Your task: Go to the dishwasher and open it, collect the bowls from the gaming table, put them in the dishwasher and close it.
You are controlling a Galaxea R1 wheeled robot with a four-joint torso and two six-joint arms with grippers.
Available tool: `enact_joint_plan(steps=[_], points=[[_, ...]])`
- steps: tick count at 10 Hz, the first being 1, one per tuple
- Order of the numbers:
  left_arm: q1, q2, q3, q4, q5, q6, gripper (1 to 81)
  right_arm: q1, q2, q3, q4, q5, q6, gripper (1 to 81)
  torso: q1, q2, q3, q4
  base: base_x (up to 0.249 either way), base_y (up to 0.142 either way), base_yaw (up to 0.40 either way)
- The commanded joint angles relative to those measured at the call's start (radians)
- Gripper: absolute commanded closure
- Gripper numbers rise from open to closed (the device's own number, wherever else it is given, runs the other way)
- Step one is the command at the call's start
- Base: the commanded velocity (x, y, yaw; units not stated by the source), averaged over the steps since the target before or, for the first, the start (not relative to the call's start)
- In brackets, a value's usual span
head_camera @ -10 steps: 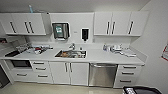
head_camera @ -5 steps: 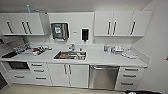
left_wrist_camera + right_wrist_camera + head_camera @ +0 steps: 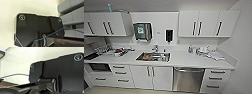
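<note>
Dishwasher: door shut, set under the white counter, right of the sink, between cabinet doors and drawers. Left and right pincer state: cannot tell.

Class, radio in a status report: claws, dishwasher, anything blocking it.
Claws: state cannot be told. Dishwasher shut, under the counter, right of the sink. Nothing seen standing in front of it.
</note>
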Motion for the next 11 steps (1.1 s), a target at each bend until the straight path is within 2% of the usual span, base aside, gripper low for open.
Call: enact_joint_plan(steps=[1, 11], points=[[-0.045, -0.023, 0.022, 0.009, 0.055, 0.006, 1.0, 0.044, -0.014, 0.02, 0.001, -0.044, 0.003, 1.0, 0.0, 0.0, 0.0, 0.0, 0.133, 0.0, 0.0], [-0.041, -0.02, 0.019, 0.011, 0.055, 0.006, 1.0, 0.044, -0.012, 0.015, 0.001, -0.03, 0.003, 1.0, -0.001, 0.0, 0.0, 0.0, 0.133, 0.0, 0.0]])
